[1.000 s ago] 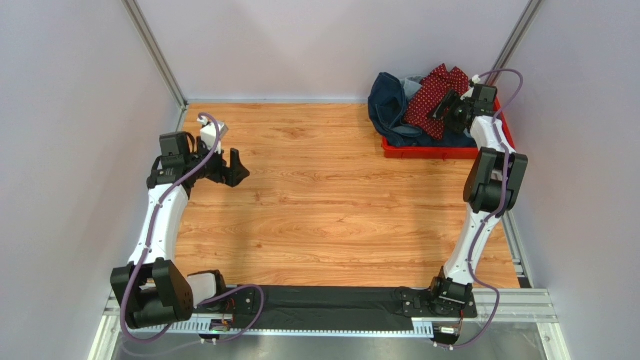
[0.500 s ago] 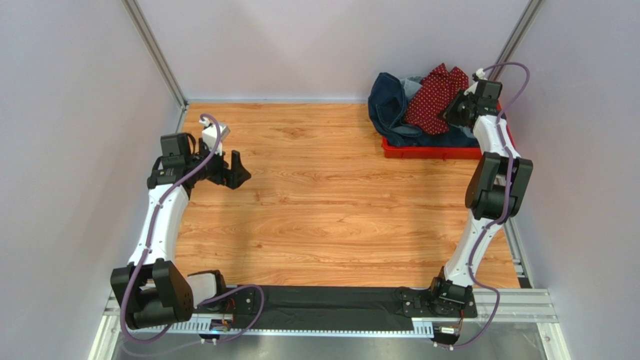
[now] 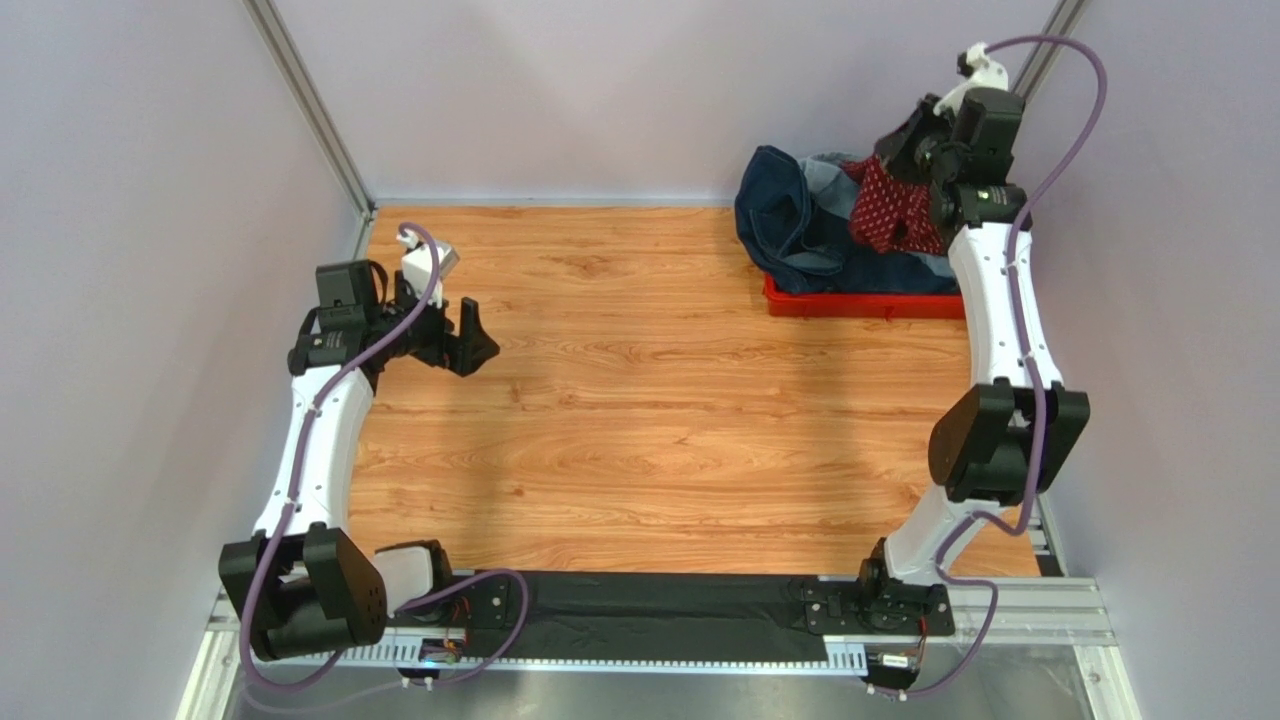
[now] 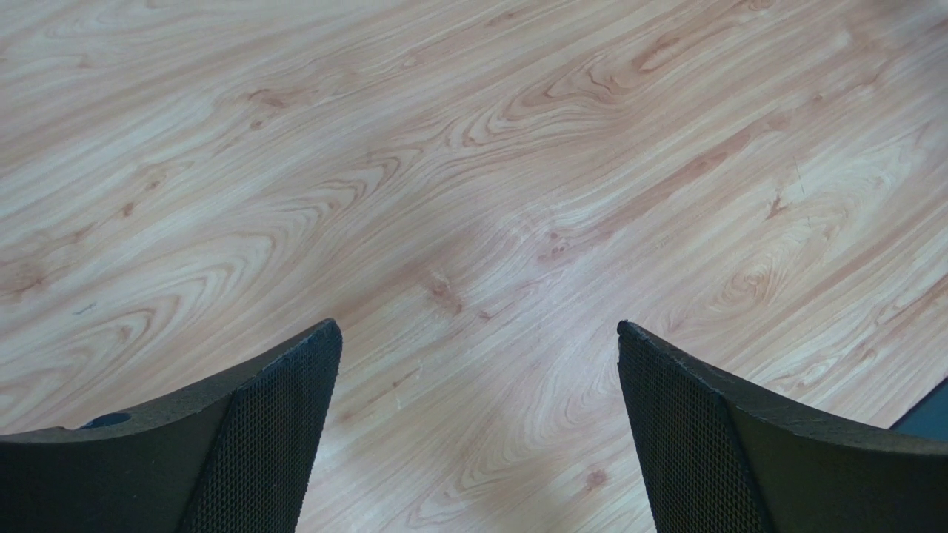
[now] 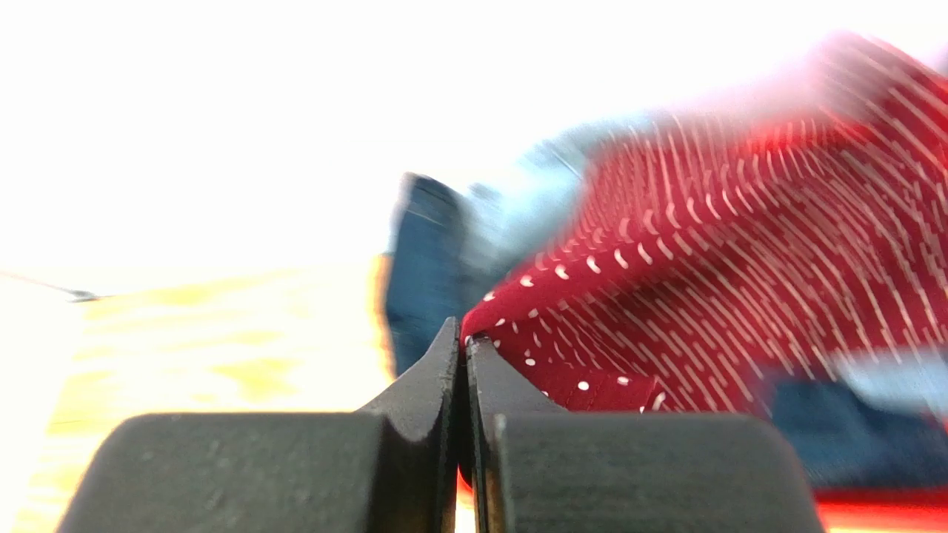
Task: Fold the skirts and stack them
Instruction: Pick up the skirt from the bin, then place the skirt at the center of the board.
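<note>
The skirts lie heaped in a red tray [image 3: 864, 305] at the back right. My right gripper [image 3: 906, 155] is shut on an edge of the dark red dotted skirt [image 3: 887, 210] and holds it raised above the heap. In the right wrist view the fingertips [image 5: 464, 333] pinch the red cloth [image 5: 712, 278], which is blurred. The navy denim skirt [image 3: 778, 210] hangs over the tray's left side, with the light blue-grey skirt [image 3: 830, 173] behind it. My left gripper [image 3: 470, 333] hovers open over bare wood at the left, nothing between its fingers [image 4: 278, 400].
The wooden tabletop [image 3: 661, 405] lies between the arms. Grey walls close in the left, back and right sides. The tray sits tight in the back right corner against the right wall. A black strip runs along the near edge by the arm bases.
My right gripper closed on the red dotted skirt and rose up and back, pulling the cloth up from the heap. The left arm stayed still.
</note>
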